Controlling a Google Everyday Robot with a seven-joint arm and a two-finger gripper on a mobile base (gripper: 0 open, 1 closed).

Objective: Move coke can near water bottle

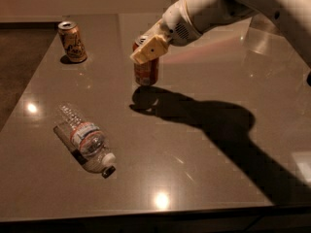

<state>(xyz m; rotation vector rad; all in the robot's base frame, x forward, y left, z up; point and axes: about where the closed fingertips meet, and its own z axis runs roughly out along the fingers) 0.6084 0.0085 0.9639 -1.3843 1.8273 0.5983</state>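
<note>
The coke can [146, 71] is red-orange with a silver top and stands upright at the table's middle back. My gripper [148, 49] comes in from the upper right and is shut on the can's upper part, with a tan finger [151, 50] across its front. The can hangs slightly above its round shadow on the table. The water bottle [84, 136] lies on its side at the front left, white cap toward the front right. It is well apart from the can.
A tan-gold patterned can [73, 41] stands upright at the back left. The grey table [204, 178] shows light glare spots and the arm's dark shadow [214, 125] across its right half. The table's front edge runs along the bottom.
</note>
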